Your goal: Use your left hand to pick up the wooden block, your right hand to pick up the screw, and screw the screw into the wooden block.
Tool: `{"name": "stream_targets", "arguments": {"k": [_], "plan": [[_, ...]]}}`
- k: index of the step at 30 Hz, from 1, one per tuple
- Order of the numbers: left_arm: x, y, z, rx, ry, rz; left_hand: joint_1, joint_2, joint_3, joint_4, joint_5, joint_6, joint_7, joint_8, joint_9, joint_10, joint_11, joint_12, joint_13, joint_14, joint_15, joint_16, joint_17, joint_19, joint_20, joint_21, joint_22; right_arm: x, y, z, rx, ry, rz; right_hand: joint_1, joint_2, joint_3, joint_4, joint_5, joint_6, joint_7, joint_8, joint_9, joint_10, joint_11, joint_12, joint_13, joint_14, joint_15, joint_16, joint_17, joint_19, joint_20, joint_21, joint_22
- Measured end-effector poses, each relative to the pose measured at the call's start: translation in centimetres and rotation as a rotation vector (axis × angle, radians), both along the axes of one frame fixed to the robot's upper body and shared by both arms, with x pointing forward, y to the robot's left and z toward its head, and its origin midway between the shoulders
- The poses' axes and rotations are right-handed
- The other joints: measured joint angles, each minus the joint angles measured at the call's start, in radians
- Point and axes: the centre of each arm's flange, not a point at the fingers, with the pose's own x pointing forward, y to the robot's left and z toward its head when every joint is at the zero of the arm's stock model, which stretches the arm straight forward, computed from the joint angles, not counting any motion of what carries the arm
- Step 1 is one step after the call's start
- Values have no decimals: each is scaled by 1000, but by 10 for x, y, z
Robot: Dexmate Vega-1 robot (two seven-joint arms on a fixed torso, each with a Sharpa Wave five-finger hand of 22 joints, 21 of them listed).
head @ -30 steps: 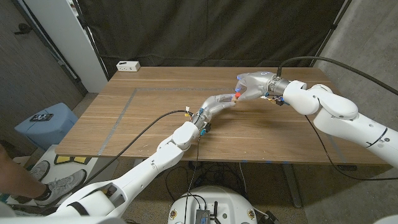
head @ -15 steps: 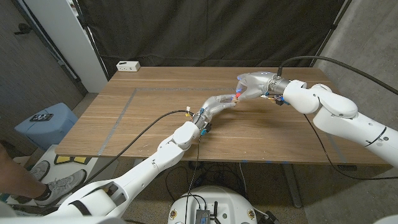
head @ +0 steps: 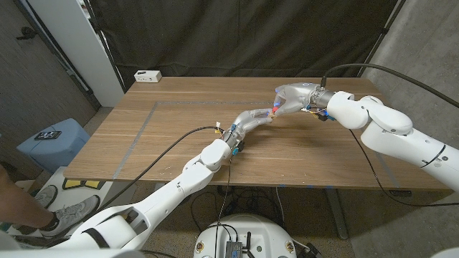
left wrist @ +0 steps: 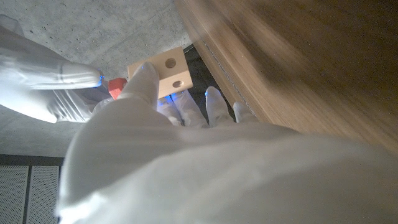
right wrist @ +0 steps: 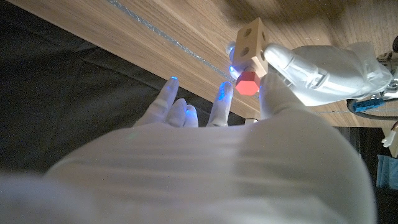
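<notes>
1. Where my two hands meet above the far middle of the wooden table (head: 179,136), my left hand (head: 257,118) grips the wooden block (left wrist: 163,74) — thumb laid across one face, other fingers behind it.
2. Round holes show on two of the block's faces in my left wrist view.
3. My right hand (head: 294,96) pinches the screw (right wrist: 247,81) — red, hexagonal head — its head just beside one face of the block; I cannot tell how deep it sits.
4. Both hands hold these things off the tabletop.
5. At the table's far left corner lies a white power strip (head: 148,75).
</notes>
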Motion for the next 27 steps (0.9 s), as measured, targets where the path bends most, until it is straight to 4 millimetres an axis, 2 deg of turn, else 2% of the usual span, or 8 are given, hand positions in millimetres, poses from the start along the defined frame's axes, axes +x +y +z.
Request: {"name": "stream_targets", "arguments": {"k": [6, 16, 27], "plan": [[1, -1, 1, 0, 0, -1, 0, 0, 0, 0, -1, 0, 0, 0, 0, -2, 2, 0, 0, 0, 0, 0, 0, 0, 0, 0, 0, 1, 0, 0, 8, 4, -3, -4, 4, 0, 0, 0, 11, 10, 10, 5, 5, 5, 4, 0, 5, 5, 0, 0, 0, 0, 0, 0], [2, -3, 2, 1, -1, -3, 3, 2, -2, -1, -1, 4, -5, -1, 0, 2, -2, -3, -1, 0, 0, 0, 0, 0, 0, 0, 0, 3, 1, 1, 19, 5, -9, -4, 4, 0, 0, 0, 37, 7, 24, 9, 14, 14, 4, 0, 11, 11, 6, 0, 7, 7, 0, 0], [3, -6, 3, 2, -3, -7, 3, 2, 0, 0, -2, 6, -3, 0, -1, 2, -2, -2, 0, 0, 0, 0, 0, 0, 0, 0, 0, 4, 1, 2, 31, -2, -15, -4, 4, 3, -3, 0, 75, 0, 50, 21, 31, 8, 14, 0, 15, 7, 6, 0, 13, 13, 0, 0]]}}
